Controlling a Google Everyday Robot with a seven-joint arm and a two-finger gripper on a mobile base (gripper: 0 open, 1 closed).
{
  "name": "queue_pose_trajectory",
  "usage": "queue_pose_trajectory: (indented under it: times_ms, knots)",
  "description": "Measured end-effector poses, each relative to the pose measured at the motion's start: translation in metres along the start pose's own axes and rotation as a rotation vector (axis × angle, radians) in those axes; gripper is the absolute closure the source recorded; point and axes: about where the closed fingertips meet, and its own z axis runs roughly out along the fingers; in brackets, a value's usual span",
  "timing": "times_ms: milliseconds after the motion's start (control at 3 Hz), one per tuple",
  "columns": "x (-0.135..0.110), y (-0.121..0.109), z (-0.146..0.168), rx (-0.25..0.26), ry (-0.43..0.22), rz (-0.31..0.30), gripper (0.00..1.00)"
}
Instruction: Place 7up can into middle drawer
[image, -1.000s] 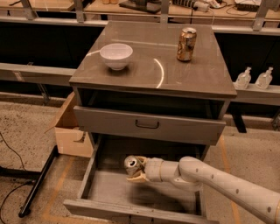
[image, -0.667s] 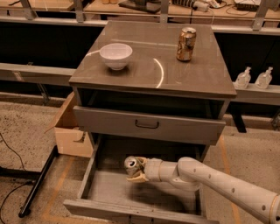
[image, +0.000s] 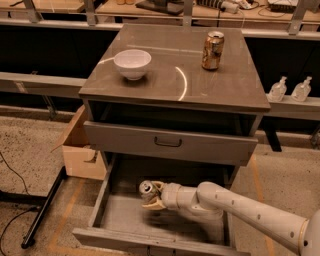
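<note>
Arm stretched low, pincer clasping 7up can

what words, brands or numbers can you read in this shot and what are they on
No text reads clearly.
7up can, held by the pincer in the middle drawer: print too blurred to read.
Copper-orange can on the cabinet top: print blurred.
Two bottles at right: any label too small.
</note>
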Motion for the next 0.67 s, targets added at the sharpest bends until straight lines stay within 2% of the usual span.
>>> queue_pose_trajectory:
  times_ms: [333, 667]
  knots:
    - [0.0082, -0.0007, 0.0112, 0.010, -0.018, 0.019, 1.00]
    - [0.0174, 0.0000, 0.0175, 0.012, -0.030, 0.055, 0.75]
